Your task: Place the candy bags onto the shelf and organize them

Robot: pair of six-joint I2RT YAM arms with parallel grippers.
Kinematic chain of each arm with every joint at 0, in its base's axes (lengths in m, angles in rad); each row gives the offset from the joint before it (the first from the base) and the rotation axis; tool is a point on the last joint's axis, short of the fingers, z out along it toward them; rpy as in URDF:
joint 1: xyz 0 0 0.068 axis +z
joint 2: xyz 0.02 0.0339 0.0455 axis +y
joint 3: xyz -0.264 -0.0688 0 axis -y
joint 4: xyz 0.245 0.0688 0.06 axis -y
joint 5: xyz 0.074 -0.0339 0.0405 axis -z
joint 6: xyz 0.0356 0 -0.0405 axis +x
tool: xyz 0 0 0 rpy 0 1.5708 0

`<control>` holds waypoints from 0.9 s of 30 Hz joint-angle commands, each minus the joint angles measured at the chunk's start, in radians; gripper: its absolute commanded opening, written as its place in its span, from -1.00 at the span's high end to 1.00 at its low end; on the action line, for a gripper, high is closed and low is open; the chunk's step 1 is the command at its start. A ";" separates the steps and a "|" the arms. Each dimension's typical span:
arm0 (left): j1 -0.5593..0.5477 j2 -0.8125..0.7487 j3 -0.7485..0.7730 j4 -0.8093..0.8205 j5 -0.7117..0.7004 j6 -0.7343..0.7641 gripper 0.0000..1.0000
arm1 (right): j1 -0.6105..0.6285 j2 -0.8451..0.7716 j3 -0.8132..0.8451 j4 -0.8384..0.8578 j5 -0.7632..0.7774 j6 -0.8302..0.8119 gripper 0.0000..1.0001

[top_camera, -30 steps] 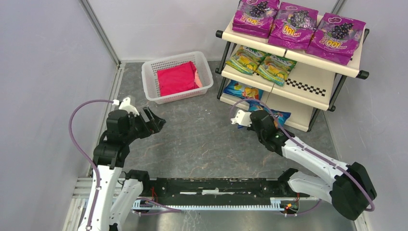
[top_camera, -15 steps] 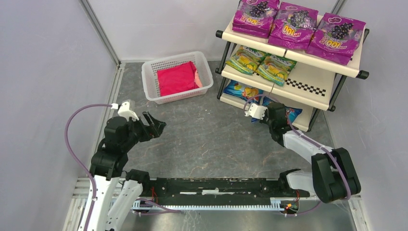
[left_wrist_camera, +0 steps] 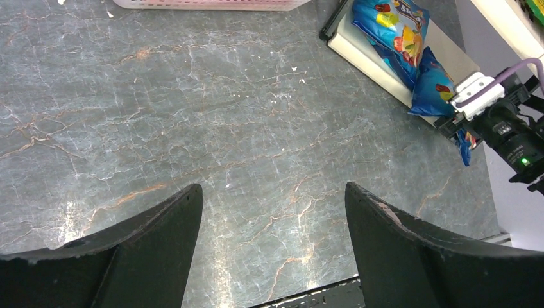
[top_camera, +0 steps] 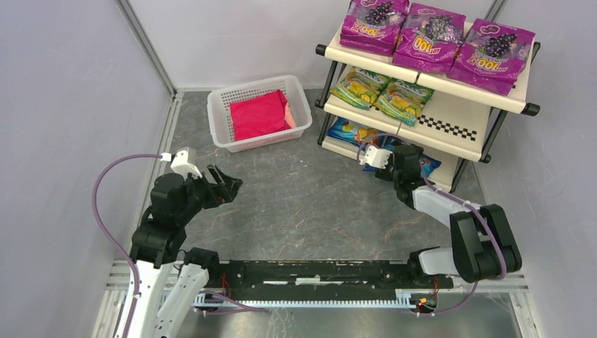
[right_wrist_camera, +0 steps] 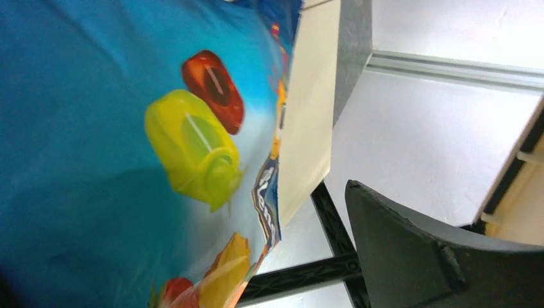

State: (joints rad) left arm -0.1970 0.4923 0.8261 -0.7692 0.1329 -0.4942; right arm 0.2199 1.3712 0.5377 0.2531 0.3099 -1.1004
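The shelf [top_camera: 464, 105] stands at the back right. Three purple candy bags [top_camera: 431, 35] lie on its top tier and two green-yellow ones [top_camera: 403, 98] on the middle tier. One blue bag [top_camera: 355, 132] rests at the left of the bottom tier. A second blue bag [top_camera: 429, 163] [right_wrist_camera: 96, 128] lies on the bottom tier under my right gripper [top_camera: 412, 156]. That gripper is open: its right finger [right_wrist_camera: 423, 250] stands apart from the bag's edge, and the other finger is hidden behind the bag. My left gripper [top_camera: 229, 182] [left_wrist_camera: 272, 192] hangs open and empty over the floor.
A white lattice basket [top_camera: 218, 116] holding a pink cloth [top_camera: 259, 115] sits at the back, left of the shelf. Grey walls close in on the left and right. The shelf's black tube frame [right_wrist_camera: 301, 276] runs just below the right finger.
The right arm carried the blue bag from in front of the shelf onto the bottom tier, then opened its jaws. The left arm shifted slightly and stayed open.
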 commanded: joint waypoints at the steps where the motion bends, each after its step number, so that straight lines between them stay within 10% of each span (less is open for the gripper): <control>1: -0.001 -0.008 0.001 0.036 -0.005 0.032 -0.73 | 0.029 -0.122 -0.056 0.043 0.034 -0.011 -0.96; 11: -0.001 -0.026 -0.003 0.043 0.015 0.039 -0.73 | 0.106 -0.229 -0.042 -0.197 0.144 0.155 -0.76; 27: -0.001 -0.020 -0.005 0.049 0.033 0.045 -0.74 | 0.137 -0.190 0.047 -0.431 -0.181 0.392 -0.96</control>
State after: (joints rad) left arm -0.1978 0.4747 0.8230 -0.7677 0.1421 -0.4942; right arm 0.3370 1.1622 0.5243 -0.1730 0.1814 -0.8284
